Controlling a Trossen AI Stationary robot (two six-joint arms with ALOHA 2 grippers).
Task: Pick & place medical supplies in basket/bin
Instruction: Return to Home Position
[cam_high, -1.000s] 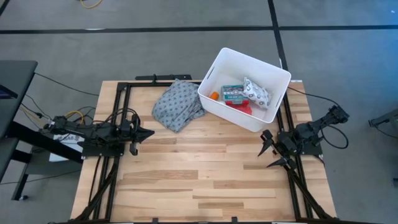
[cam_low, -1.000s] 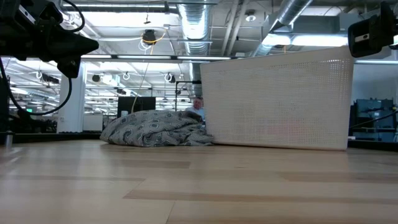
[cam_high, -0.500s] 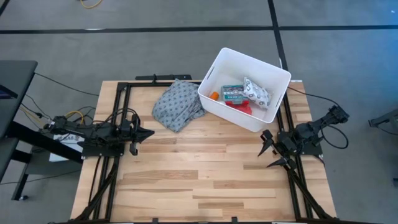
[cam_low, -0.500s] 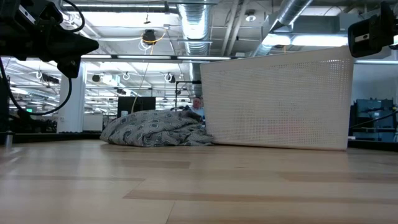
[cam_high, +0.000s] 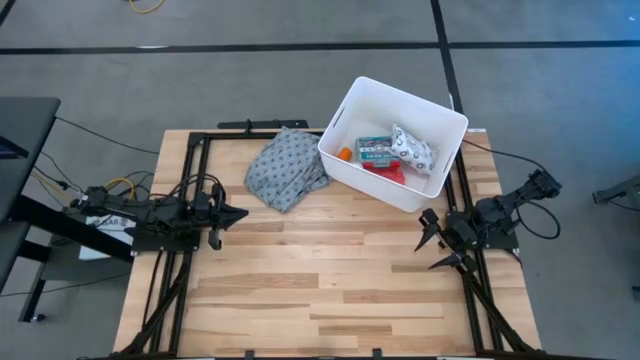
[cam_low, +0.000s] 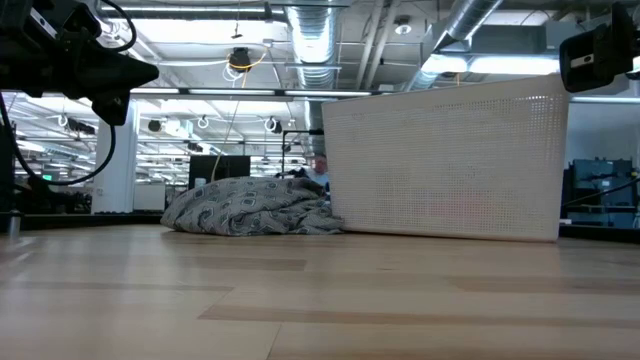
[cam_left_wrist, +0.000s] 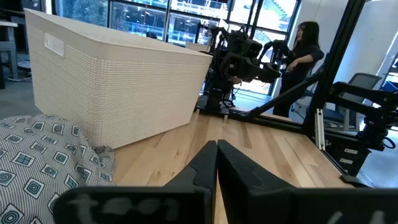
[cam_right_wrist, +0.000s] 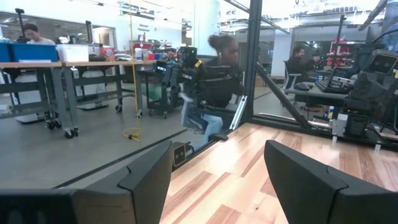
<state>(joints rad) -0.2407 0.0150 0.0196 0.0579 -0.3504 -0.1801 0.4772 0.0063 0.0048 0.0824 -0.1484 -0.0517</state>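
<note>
Both sides seem home: right jaws spread empty, left jaws shut with the bin (cam_high: 385, 188) ahead; I'd stop gently.

The bench (cam_high: 330, 280) is smooth, light wood. The bin (cam_low: 450, 160) is white plastic with tiny rough dots on its side. The cloth (cam_high: 286, 167) is soft and crumpled.

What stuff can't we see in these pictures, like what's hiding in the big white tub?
- Low view: the wall of the large white plastic tub hides everything inside it. The left wrist view is blocked the same way.
- High view: the green first-aid box and the white patterned soft pack cover whatever lies under them.
- High view: the grey dotted cloth hides anything beneath it.
- High view: the box's label is too small to read.
</note>
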